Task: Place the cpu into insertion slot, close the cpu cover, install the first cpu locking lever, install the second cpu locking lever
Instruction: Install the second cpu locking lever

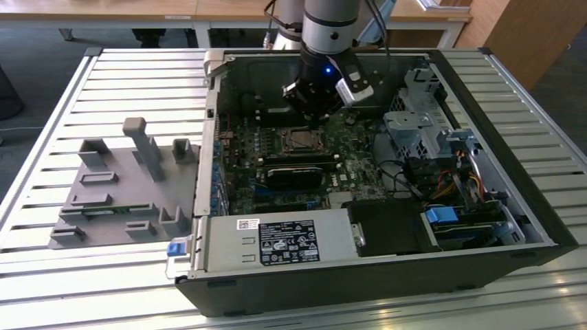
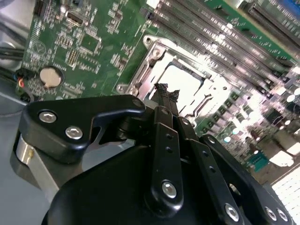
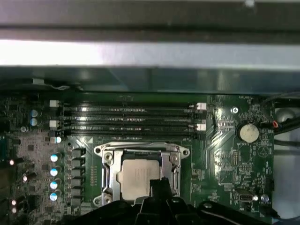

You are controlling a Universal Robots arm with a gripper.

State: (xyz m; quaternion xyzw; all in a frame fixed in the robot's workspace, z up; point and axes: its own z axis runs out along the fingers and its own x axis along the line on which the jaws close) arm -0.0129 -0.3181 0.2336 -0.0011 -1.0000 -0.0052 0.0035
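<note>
cpu: the cpu [image 3: 139, 176] lies flat in the insertion slot [image 3: 140, 176] on the motherboard [image 3: 225, 140], its plain silver-grey top face up; it reads as already seated.
cpu cover: the cpu cover [image 3: 174, 164], a thin bright metal frame with a square window, lies down around the cpu, so the chip's top shows through the window; in the second wrist view the cover [image 2: 213, 91] glares white under the light.
gripper to cpu: the gripper [image 2: 168, 91] hangs just above the cpu's edge, its tips pointing down at the frame's rim; from the tips, the chip lies straight ahead and slightly below.
gripper state: the two dark fingertips [image 2: 162, 88] stand pressed together with nothing between them.
touching or apart: I cannot tell whether the tips touch the cover or hover just over it.
locking levers: thin wire levers along the slot's sides cannot be made out clearly; whether either is latched I cannot tell.
beyond the cpu: long, dark memory slots [image 3: 129, 119] run parallel beside the slot; a round silver coin cell [image 3: 248, 132] sits farther off on the green board.
outward: in the exterior view the arm [image 1: 328, 27] reaches down into the open black computer case [image 1: 367, 275]; a grey moulded fixture [image 1: 119, 192] rests on the slatted table [image 1: 55, 289], close beside the case.
</note>
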